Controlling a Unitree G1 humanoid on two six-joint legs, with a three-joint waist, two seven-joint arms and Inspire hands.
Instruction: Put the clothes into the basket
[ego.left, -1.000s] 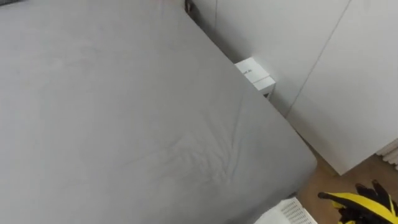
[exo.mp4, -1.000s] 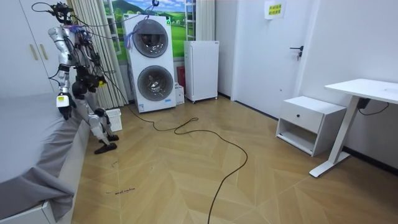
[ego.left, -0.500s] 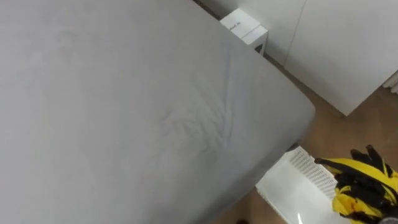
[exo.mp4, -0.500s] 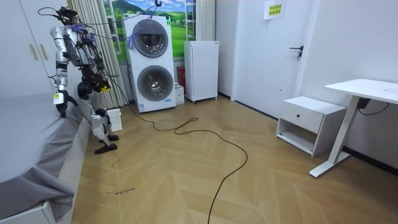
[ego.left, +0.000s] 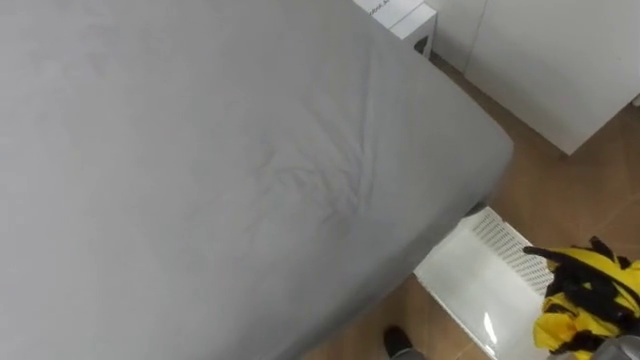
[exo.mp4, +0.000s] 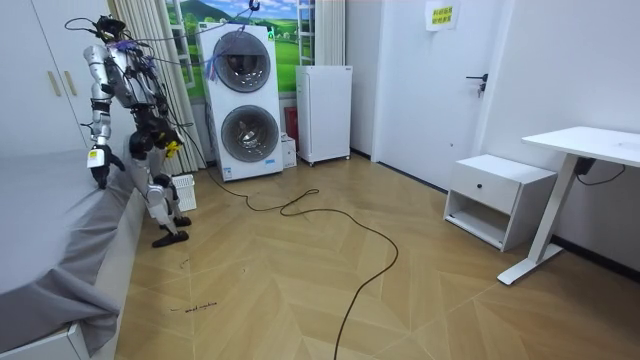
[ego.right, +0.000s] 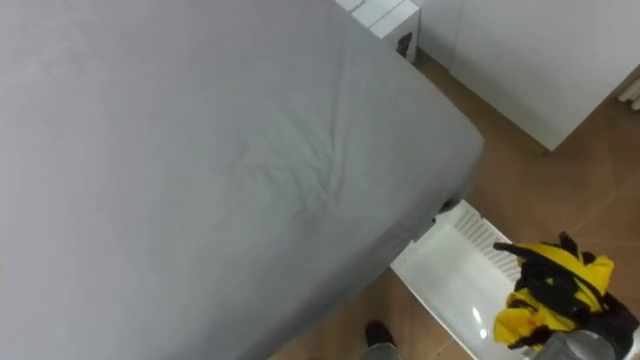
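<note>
At the corner of the grey bed, the robot's left hand hung by the mattress edge, open and empty. Print on a white box behind the bed was unreadable. By the white basket on the floor, the right hand held a yellow-and-black garment in the air, fingers curled round it.
</note>
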